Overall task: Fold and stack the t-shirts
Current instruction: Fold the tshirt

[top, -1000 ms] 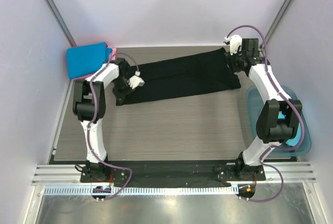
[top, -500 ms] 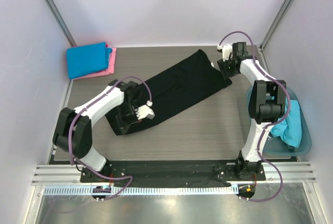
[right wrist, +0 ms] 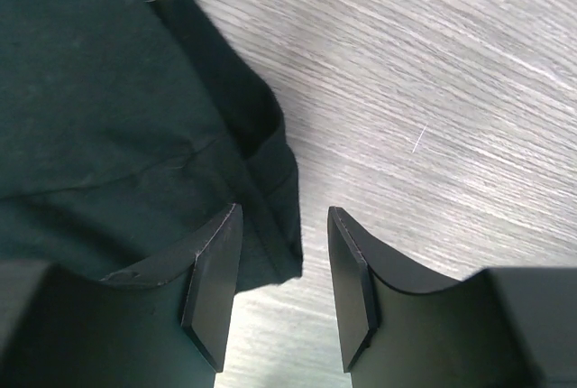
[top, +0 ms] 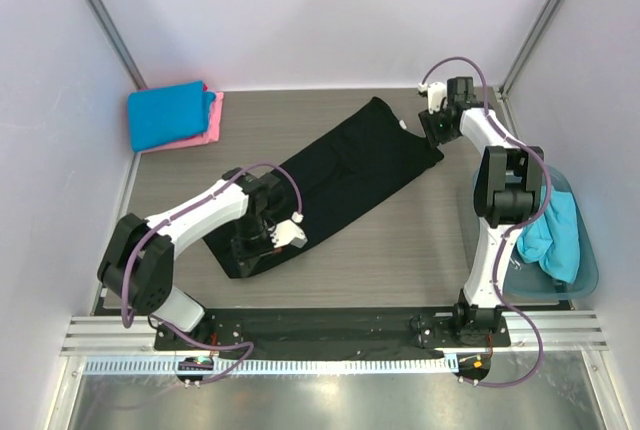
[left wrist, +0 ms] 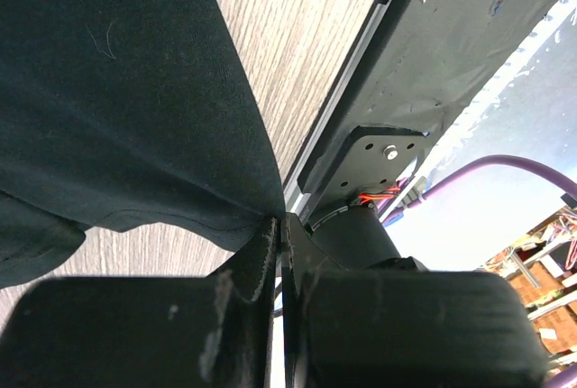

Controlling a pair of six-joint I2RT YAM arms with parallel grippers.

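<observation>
Grey wood-grain worktop (top: 400,250): limp, light black t-shirt (top: 340,170) sags; left gripper (left wrist: 278,226) pinches its near edge, right gripper (right wrist: 282,253) released, seemingly astride the far corner. Best held by its edges.

A long black t-shirt (top: 345,165) is seen stretched diagonally across the desk (top: 400,250), folded into a narrow band, with a white label at its far end. A folded bright blue t-shirt (top: 165,115) is stacked on a pink one (top: 214,118) at far left. A turquoise one (top: 555,240), apparently crumpled, is bundled at the right edge.
</observation>
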